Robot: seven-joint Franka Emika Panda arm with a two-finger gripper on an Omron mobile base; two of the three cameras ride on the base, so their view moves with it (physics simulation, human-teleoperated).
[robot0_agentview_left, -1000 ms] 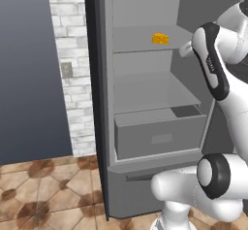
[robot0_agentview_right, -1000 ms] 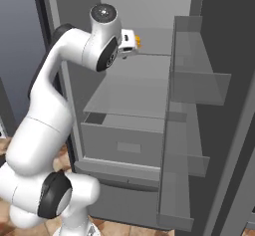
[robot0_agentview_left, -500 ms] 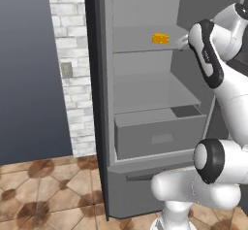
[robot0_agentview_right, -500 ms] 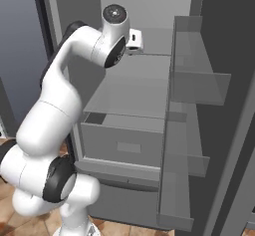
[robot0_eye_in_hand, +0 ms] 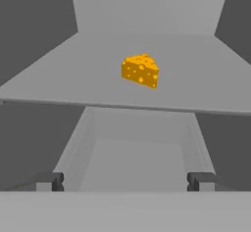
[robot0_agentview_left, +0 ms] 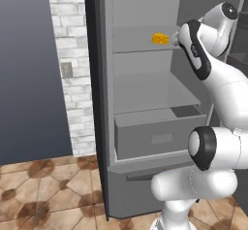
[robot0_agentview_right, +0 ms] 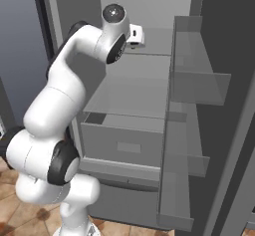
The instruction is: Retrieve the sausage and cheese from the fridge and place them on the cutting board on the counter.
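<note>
The fridge (robot0_agentview_left: 100,103) stands open, with light grey shelves inside. A yellow-orange cheese (robot0_agentview_left: 160,39) wedge lies on its upper shelf (robot0_eye_in_hand: 59,74). In the hand view the cheese (robot0_eye_in_hand: 140,70) sits ahead of and above my gripper (robot0_eye_in_hand: 125,182), a short way back from the shelf's front edge. My gripper (robot0_agentview_left: 173,39) is open, level with that shelf and just right of the cheese, with nothing between its fingers. In the right base view the hand (robot0_agentview_right: 136,35) covers the cheese. The sausage, the cutting board and the counter are out of view.
A grey drawer (robot0_agentview_left: 157,138) stands pulled out under the lower shelf (robot0_agentview_left: 155,90). The open fridge door (robot0_agentview_right: 199,85) with its shelf bins stands close on the right. A white brick pillar (robot0_agentview_left: 72,64) and a dark wall are on the left, over a brown tiled floor (robot0_agentview_left: 43,190).
The arm has reached further into the fridge, bringing the hand closer to the cheese. In the right base view the hand now covers the cheese. The jaws have stayed open.
</note>
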